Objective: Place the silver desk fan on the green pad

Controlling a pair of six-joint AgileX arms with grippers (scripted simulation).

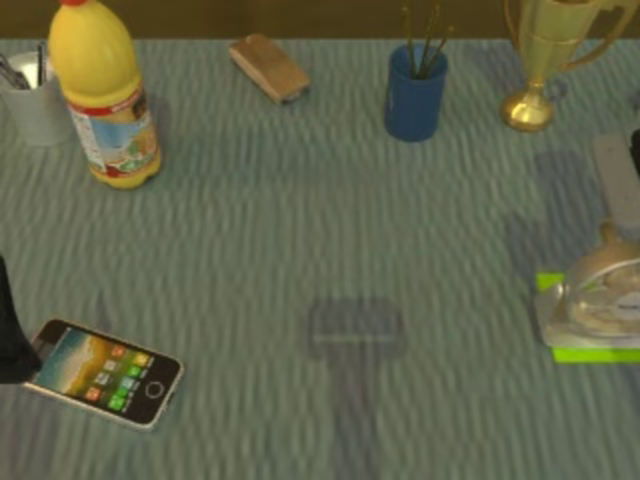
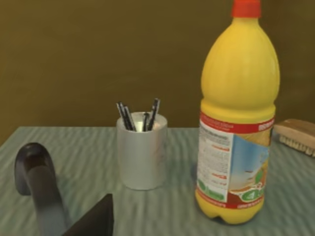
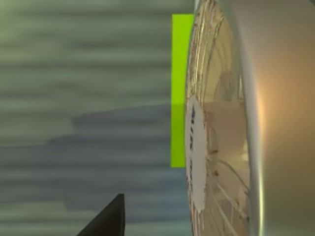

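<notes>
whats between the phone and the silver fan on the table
Only bare table cloth with shadows, shown in the top view, between the phone and the silver desk fan.

A tall yellow plastic bottle with a red cap and a printed label (image 1: 102,95) stands upright at the far left of the counter (image 1: 300,240), which is covered in a rippled grey-green cloth. Just beside it, at the left edge, sits a pale grey cylindrical cup holding dark pens (image 1: 32,98). A wooden-backed brush (image 1: 268,66) lies along the far edge. To its right stands a dark blue cup with thin sticks (image 1: 415,92), then a gold trophy cup (image 1: 545,60). A smartphone with a lit screen of coloured icons (image 1: 104,372) lies flat near the front left.
</notes>
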